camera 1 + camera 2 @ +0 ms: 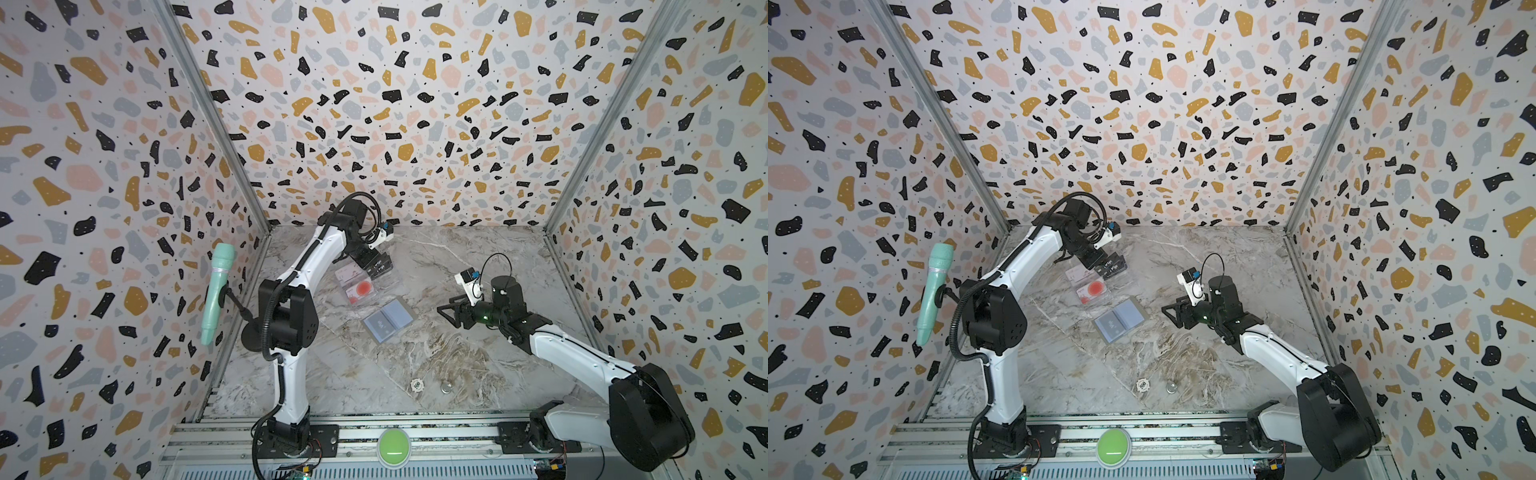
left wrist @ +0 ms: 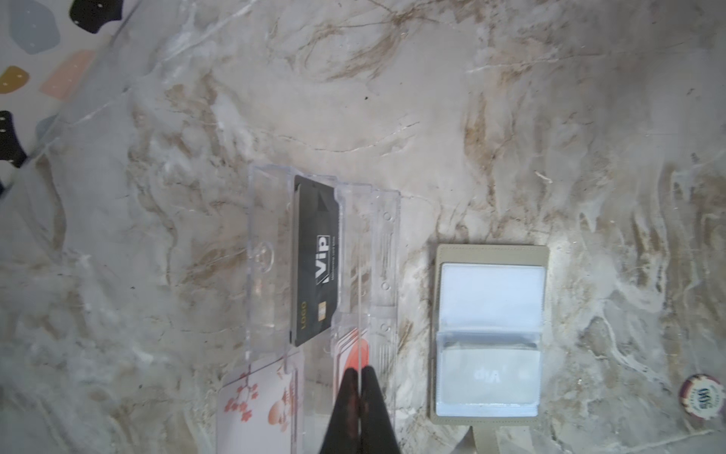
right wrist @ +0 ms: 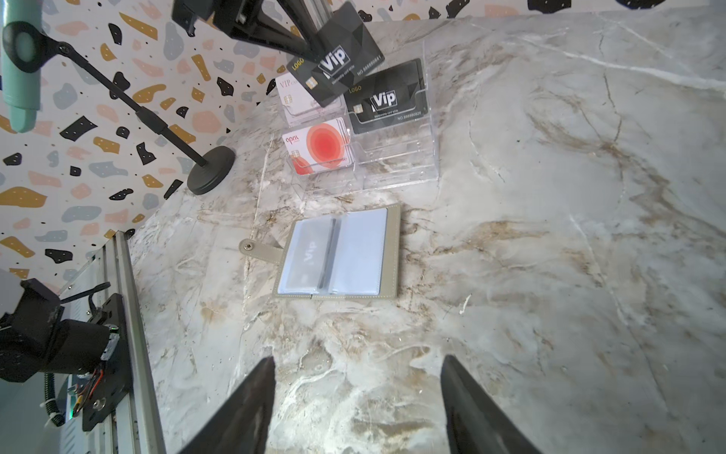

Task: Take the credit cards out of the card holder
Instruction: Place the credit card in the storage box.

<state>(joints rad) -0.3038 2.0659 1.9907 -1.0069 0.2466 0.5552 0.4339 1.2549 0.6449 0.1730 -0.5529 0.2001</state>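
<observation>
The taupe card holder [image 1: 390, 320] [image 1: 1121, 320] [image 2: 491, 251] [image 3: 393, 251] lies open on the marble. A card with "Vip" lettering [image 3: 310, 251] shows through one frosted sleeve. My left gripper [image 2: 359, 369] [image 1: 372, 258] is shut on a black VIP credit card [image 3: 341, 59] [image 1: 1111, 266], which hangs just above the clear tray [image 3: 393, 165] [image 2: 271, 236]. Inside the tray stand another black VIP card [image 3: 387, 100] [image 2: 316, 259], a red-circle card [image 3: 320, 147] [image 1: 363, 286] and a white-pinkish card [image 3: 292, 98] [image 2: 259, 397]. To the right of the holder, my right gripper [image 3: 357, 365] [image 1: 446, 313] [image 1: 1171, 311] stands open over bare marble with nothing between its fingers.
A poker chip [image 1: 417, 385] [image 2: 703, 397] and a small round metal piece [image 1: 446, 389] lie near the front edge. A teal microphone [image 1: 216, 291] on a black stand [image 3: 210, 173] sits by the left wall. A green button [image 1: 392, 446] is on the front rail.
</observation>
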